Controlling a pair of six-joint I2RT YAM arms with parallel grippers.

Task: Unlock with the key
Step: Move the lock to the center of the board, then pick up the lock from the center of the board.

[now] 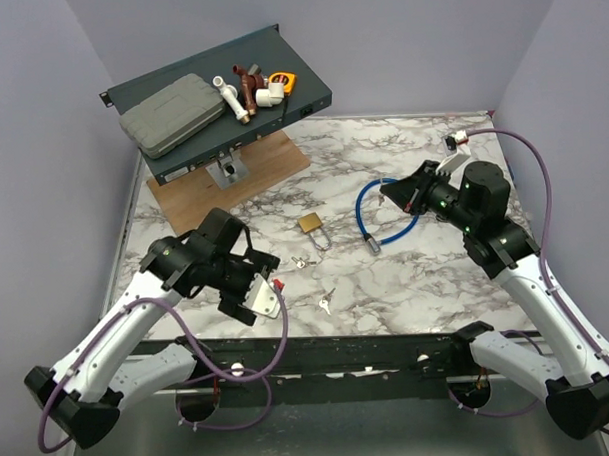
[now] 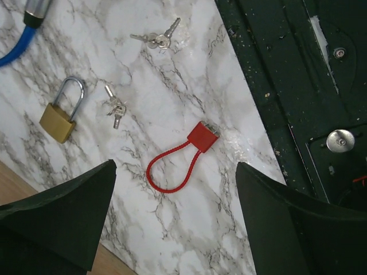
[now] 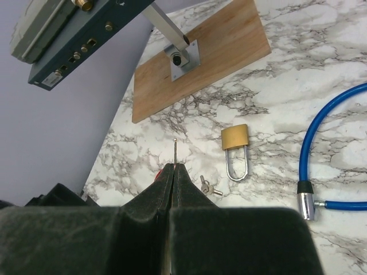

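My right gripper (image 3: 174,167) is shut on the key (image 3: 175,150); its thin silver blade sticks out edge-on past the fingertips. It hovers above the marble, right of the brass padlock (image 3: 235,137), and appears in the top view (image 1: 391,193). The padlock (image 1: 310,225) lies flat mid-table with its silver shackle closed, and it also shows in the left wrist view (image 2: 57,123). My left gripper (image 2: 175,189) is open and empty above a red cable lock (image 2: 178,163) near the table's front edge. It also shows in the top view (image 1: 259,293).
Two loose key bunches (image 2: 116,109) (image 2: 155,39) lie near the padlock. A blue cable lock (image 1: 384,210) lies under the right gripper. A wooden board (image 1: 233,175) holds a stand with a dark tray (image 1: 172,168) of a grey case and pipe fittings at the back left.
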